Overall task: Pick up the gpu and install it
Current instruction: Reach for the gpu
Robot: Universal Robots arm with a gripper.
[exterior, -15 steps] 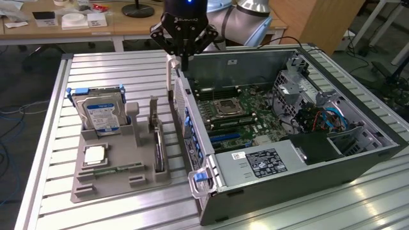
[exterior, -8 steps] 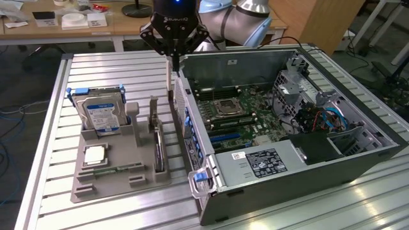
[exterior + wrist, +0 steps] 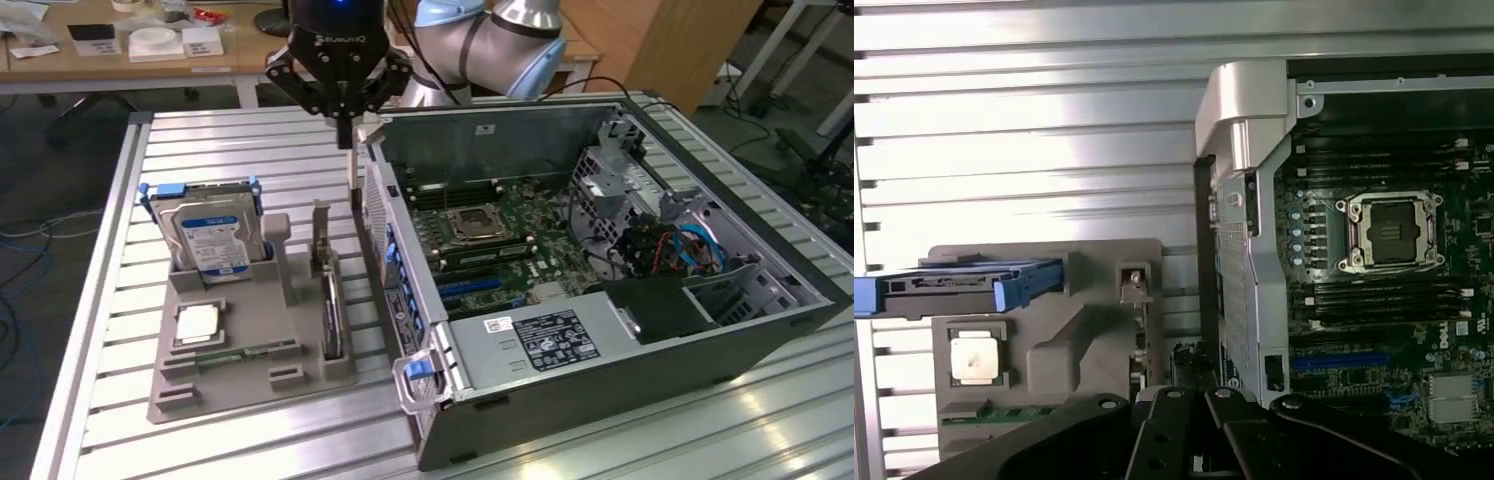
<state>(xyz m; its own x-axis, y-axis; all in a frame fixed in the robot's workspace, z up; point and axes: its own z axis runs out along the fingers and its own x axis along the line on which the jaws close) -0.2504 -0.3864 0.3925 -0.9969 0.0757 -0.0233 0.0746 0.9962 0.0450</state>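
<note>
Right now, the gripper (image 3: 344,140) is hovering high over the slatted metal table (image 3: 200,150). It is hanging above the strip between the grey tray (image 3: 227,388) and the open computer case (image 3: 601,370), near the case's far corner toward the exterior view's left. Its fingers are pointing straight down and pressing together on themselves, empty.

The graphics card (image 3: 330,305) is standing on its long edge in a slot along the side of the tray nearest the case. Its metal end bracket is rising upright at the far end. The card is sitting well below the gripper and apart from it.

Sharing the tray, a hard drive (image 3: 214,240) with blue handles is standing upright in its cradle. A square processor chip (image 3: 198,322) is lying flat in front of the drive, and a slim green memory stick (image 3: 234,352) is lying just beside the chip.

Inside the case, the green motherboard (image 3: 507,240) is lying exposed, showing a processor socket (image 3: 474,225) and blue expansion slots (image 3: 470,287).
</note>
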